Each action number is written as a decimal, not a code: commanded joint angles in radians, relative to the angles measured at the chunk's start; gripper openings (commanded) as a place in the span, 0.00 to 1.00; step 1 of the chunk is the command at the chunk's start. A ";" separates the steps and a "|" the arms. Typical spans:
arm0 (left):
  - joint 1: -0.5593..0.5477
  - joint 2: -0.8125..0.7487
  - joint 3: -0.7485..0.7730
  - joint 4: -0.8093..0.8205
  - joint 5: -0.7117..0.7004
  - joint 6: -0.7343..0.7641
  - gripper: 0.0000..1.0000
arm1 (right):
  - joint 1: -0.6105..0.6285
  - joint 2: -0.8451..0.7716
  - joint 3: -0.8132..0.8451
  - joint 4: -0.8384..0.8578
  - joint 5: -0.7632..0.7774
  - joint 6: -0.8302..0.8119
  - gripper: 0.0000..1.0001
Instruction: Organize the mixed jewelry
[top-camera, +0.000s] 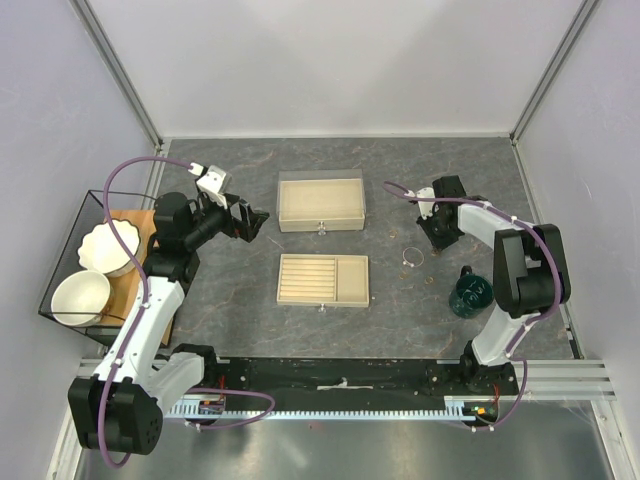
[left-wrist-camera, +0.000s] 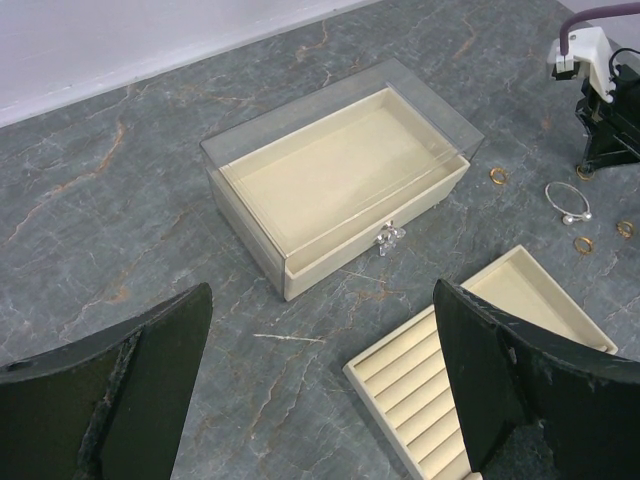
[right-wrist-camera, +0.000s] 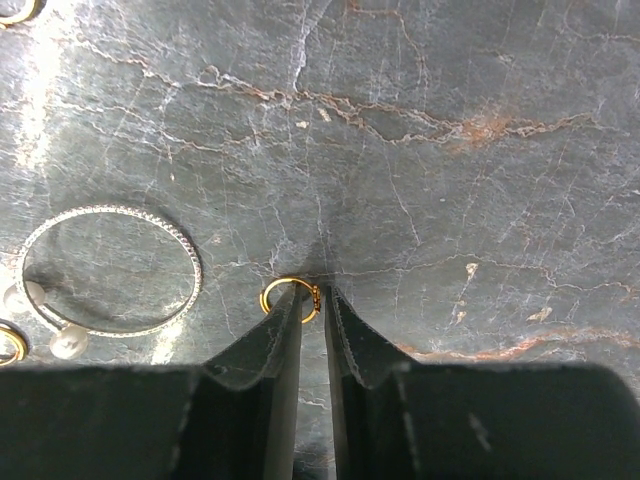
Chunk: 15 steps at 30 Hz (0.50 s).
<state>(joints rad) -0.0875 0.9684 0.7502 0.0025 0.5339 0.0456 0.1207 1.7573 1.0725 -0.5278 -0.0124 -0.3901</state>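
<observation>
Gold ring (right-wrist-camera: 267, 297) sits at the tips of your right gripper (right-wrist-camera: 314, 292), jaws nearly together; grip cannot be told. No piece is in the slotted tray (top-camera: 322, 279) yet.

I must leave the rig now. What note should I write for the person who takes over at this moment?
Left gripper: open, holding nothing.
Right gripper: jaws nearly together at the edge of one gold ring on the table; whether it grips, I cannot tell.
Silver hoop and the other gold rings lie loose nearby.
Done: nothing sorted; no piece shows in the slotted tray.
Left: probably all pieces.
</observation>
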 joint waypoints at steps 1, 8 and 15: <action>-0.008 -0.014 -0.003 0.031 0.009 0.030 0.99 | 0.002 -0.005 0.012 0.026 -0.009 -0.012 0.21; -0.008 -0.013 -0.008 0.033 0.067 0.020 0.99 | 0.002 -0.062 0.036 -0.012 -0.026 0.016 0.00; -0.095 0.038 0.027 0.060 0.238 -0.111 0.99 | 0.049 -0.197 0.161 -0.066 -0.107 0.108 0.00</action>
<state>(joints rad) -0.1242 0.9726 0.7456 0.0135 0.6399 0.0273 0.1307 1.6768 1.1152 -0.5900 -0.0525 -0.3531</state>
